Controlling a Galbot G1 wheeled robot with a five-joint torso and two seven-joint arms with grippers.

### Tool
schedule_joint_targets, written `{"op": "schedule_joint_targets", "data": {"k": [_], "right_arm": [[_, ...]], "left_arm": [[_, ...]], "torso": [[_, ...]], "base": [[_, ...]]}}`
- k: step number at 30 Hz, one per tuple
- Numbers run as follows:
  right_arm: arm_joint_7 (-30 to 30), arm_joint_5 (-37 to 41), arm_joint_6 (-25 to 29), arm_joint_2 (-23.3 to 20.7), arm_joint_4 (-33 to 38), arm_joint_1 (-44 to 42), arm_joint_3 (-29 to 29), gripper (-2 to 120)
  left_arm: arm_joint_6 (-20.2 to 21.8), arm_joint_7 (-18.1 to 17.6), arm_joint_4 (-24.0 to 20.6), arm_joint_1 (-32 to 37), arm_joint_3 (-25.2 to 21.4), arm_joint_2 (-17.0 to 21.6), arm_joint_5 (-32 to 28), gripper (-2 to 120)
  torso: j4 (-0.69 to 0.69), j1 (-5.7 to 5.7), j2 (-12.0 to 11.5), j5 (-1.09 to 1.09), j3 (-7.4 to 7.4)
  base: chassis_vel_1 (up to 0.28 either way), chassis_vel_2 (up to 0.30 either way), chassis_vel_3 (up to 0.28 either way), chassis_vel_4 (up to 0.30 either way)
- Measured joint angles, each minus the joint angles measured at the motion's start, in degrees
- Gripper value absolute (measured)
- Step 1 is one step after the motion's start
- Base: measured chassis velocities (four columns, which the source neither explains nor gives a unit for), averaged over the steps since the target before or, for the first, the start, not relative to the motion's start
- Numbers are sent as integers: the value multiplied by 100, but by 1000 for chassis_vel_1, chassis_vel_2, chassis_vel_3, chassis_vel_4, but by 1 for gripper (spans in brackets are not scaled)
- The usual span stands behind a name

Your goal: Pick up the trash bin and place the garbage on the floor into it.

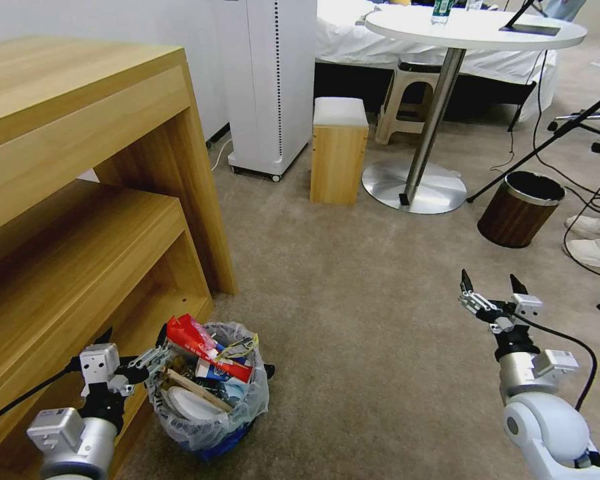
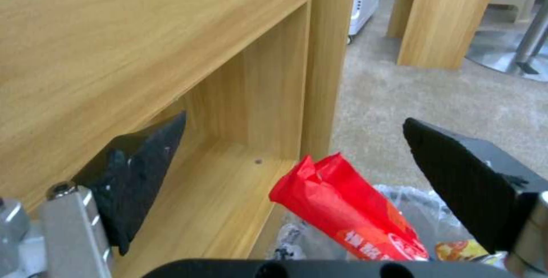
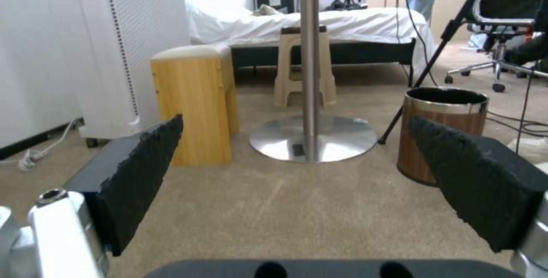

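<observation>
head view, left gripper (image 1: 133,343) spread wide beside the full trash bin (image 1: 210,407), right gripper (image 1: 492,288) released, raised over the floor (image 1: 367,320)

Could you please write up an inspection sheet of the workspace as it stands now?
Surface: beige carpet floor, no loose litter seen on it.
Job's things: trash bin upright by the wooden shelf unit, filled with garbage; red packet sticks out on top.
Clutter: brown bin, wooden stool, round table.
Grippers: left tool open beside the trash bin's rim, holding nothing; right tool open over bare carpet.
Cables: black leads trail past the brown bin.
Surroundings: white appliance, bed behind.
</observation>
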Motion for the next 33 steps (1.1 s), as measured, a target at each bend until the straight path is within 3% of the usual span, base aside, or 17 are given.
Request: {"op": "schedule_joint_targets", "data": {"k": [13,23,33], "right_arm": [[-43,-296,303,345,-97,-125,-107,100],[-105,-334,381,575,-428,67,-413,100],[-168,-334,501,745,-305,-83,-380,100]], "left_arm": [[-122,-63,234,-50,14,30,171,100],[-221,3,656,-285,26,44,197,100],[-337,75,595,-297,162,-73,232,100]], "torso": [[0,0,0,1,0],[0,0,-1,1,1],[0,0,-1,2,0]], "base": [[0,0,0,0],[0,0,0,0],[0,0,0,0]]}}
